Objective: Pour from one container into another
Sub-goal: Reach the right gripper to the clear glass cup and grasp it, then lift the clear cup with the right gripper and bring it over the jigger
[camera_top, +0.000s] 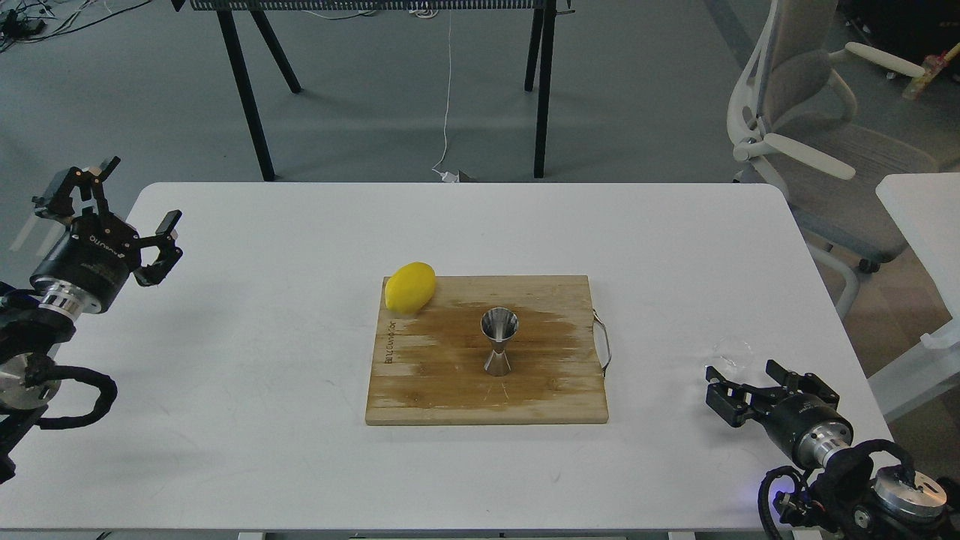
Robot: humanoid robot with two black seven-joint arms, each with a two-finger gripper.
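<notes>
The steel jigger [499, 341] stands upright near the middle of the wooden cutting board [450, 397]. The clear glass cup [733, 352] sits on the white table to the right of the board, faint against the tabletop. My right gripper [744, 384] lies low on the table just in front of the cup, open, with its fingers pointing at the cup and nothing between them. My left gripper [139, 196] hovers over the table's far left edge, open wide and empty, far from both containers.
A yellow lemon [409, 287] rests on the board's back left corner. The board has a metal handle [604, 341] on its right side and a wet stain. An office chair [810, 142] and a second table [922, 217] stand to the right.
</notes>
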